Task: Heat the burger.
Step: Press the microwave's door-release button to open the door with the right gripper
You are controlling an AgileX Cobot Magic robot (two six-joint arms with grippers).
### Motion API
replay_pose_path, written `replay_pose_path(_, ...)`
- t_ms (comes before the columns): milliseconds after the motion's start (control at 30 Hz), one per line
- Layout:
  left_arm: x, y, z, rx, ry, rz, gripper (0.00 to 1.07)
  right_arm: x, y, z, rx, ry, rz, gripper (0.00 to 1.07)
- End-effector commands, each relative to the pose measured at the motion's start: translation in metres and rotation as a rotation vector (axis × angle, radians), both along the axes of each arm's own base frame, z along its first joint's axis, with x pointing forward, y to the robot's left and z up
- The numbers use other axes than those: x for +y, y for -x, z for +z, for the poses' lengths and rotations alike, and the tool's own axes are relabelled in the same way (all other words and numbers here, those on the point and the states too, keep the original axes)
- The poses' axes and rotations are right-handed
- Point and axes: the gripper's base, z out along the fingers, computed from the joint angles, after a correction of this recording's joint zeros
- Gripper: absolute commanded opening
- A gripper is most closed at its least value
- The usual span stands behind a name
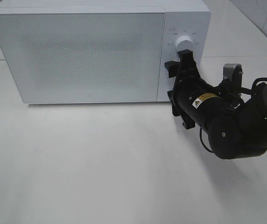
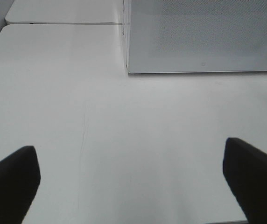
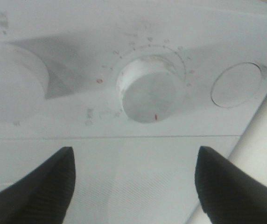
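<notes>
The burger is out of view in every frame. A white microwave [image 1: 87,51] stands at the back of the table with its door shut. It also shows in the left wrist view [image 2: 203,37]. My right gripper [image 1: 171,82] is open and empty, right in front of the microwave's control panel. In the right wrist view its fingertips [image 3: 54,182] straddle a white timer knob [image 3: 147,91] with a red mark, without touching it. My left gripper [image 2: 133,186] is open and empty over bare table, in front of the microwave's left corner.
The panel carries a second white knob [image 1: 186,42], also seen in the right wrist view [image 3: 10,86], and a round button [image 3: 238,84]. The white table [image 1: 101,163] spreads in front of the microwave. My right arm [image 1: 236,121] hangs over its right side.
</notes>
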Motion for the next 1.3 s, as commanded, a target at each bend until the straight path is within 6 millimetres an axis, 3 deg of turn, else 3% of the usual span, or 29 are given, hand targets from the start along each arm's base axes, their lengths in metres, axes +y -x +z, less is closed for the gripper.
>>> replay_pose_path(33, 0.000, 0.002, -0.001, -0.016, 0.002, 0.003, 1.00, 0.000, 0.009, 0.008, 0.022, 0.173, 0.115, 0.71)
replay_pose_path(433, 0.000, 0.002, -0.001, -0.016, 0.002, 0.003, 1.00, -0.011, 0.021, 0.039, 0.076, 0.587, 0.377, 0.71)
replay_pose_path(500, 0.000, 0.002, -0.001, -0.016, 0.002, 0.003, 1.00, -0.019, 0.023, 0.054, 0.086, 0.767, 0.487, 0.71)
replay_pose_path(700, 0.000, 0.002, -0.001, -0.016, 0.002, 0.003, 1.00, -0.021, 0.026, 0.070, 0.093, 0.928, 0.624, 0.71)
replay_pose_path(867, 0.000, 0.002, -0.001, -0.016, 0.002, 0.003, 1.00, -0.022, 0.035, 0.096, 0.100, 1.134, 0.854, 0.71)
replay_pose_path(1167, 0.000, 0.002, -0.001, -0.016, 0.002, 0.003, 1.00, -0.030, 0.054, 0.122, 0.088, 1.201, 0.955, 0.71)
replay_pose_path(1300, 0.000, 0.002, -0.001, -0.016, 0.002, 0.003, 1.00, -0.039, 0.074, 0.140, 0.097, 1.225, 0.998, 0.71)
